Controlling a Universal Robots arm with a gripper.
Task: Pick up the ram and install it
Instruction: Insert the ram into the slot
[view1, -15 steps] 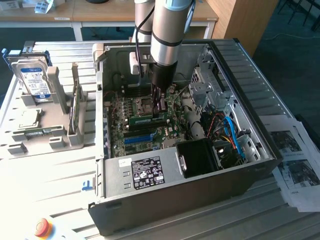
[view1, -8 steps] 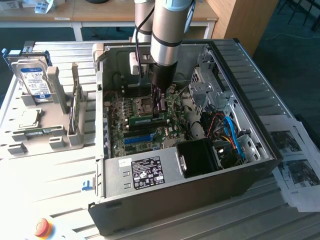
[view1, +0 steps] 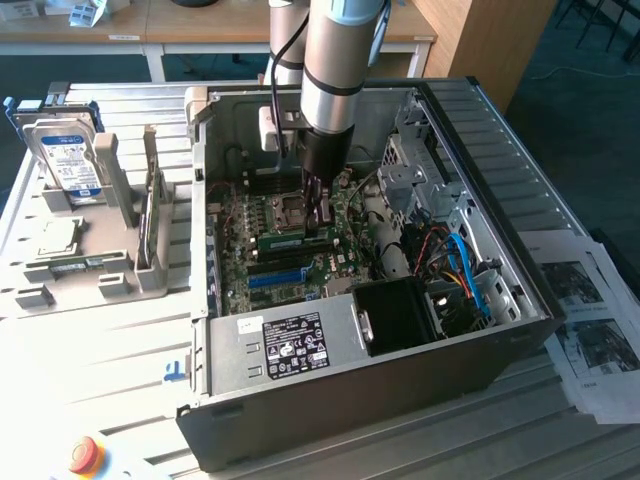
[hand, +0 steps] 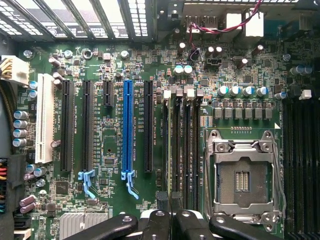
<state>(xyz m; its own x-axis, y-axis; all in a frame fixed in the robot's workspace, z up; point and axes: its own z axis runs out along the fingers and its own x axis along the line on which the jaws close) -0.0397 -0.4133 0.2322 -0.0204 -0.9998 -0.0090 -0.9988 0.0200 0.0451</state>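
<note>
The ram (view1: 285, 241) is a thin green stick standing on edge in a memory slot of the motherboard, just in front of the silver processor socket (view1: 290, 210) inside the open computer case (view1: 520, 330). My gripper (view1: 322, 215) reaches straight down into the case and is shut on the stick's end toward the exterior view's right. In the wrist view the gripper (hand: 170, 217) has its dark fingers (hand: 161, 222) pressed together over the black memory slots (hand: 186, 150) beside the socket (hand: 242, 177). I cannot pick the stick out among those slots.
A blue expansion slot (hand: 128, 130) and black ones lie beside the memory slots. Cables (view1: 465, 270) and a black box (view1: 400, 315) crowd the case toward the exterior view's right. A grey parts tray (view1: 100, 280) with a hard drive (view1: 65, 160) stands at the left, and papers (view1: 590, 320) at the right.
</note>
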